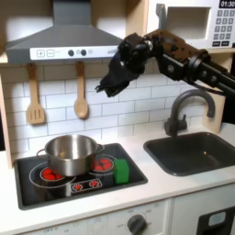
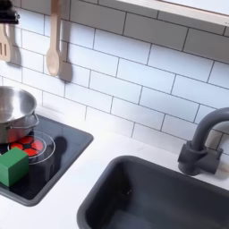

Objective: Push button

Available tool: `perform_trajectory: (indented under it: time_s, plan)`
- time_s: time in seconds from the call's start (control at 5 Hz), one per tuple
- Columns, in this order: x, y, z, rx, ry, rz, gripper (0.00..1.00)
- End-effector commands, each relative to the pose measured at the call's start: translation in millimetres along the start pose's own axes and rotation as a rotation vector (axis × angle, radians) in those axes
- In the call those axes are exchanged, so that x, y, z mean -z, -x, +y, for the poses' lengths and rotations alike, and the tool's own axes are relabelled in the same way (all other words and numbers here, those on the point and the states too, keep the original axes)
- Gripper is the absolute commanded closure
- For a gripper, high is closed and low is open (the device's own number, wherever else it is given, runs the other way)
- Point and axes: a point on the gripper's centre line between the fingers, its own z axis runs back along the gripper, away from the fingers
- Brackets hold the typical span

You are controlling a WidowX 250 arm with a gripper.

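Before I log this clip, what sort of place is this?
Most likely a toy play kitchen: a stove with a pot on it, a dark sink with a faucet, and wooden utensils hanging on a white tile wall.

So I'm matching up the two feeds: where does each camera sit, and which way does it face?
First exterior view: in front of the toy kitchen, facing the tiled wall; takes in range hood, pot, sink; the arm and its claw show below the hood.
Second exterior view: closer and lower, angled across the counter at the tiles.
Shared: pot, green block, faucet, sink, wooden spoon.
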Motion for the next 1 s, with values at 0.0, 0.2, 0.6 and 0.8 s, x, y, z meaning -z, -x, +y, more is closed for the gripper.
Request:
perform_trajectory:
  time_s: [0.0, 0.2, 0.6, 0.8]
  plan:
    - [7.1, -21.0, 0.5, 0.001, 0.020, -0.079, 1.00]
    - [4.9, -28.4, 3.2, 0.008, 0.020, -0.121, 1.00]
    - [3.0, -43.3, 6.4, 0.020, 0.024, -0.191, 1.00]
    - [1.1, -54.6, 6.5, 0.020, 0.024, -0.219, 1.00]
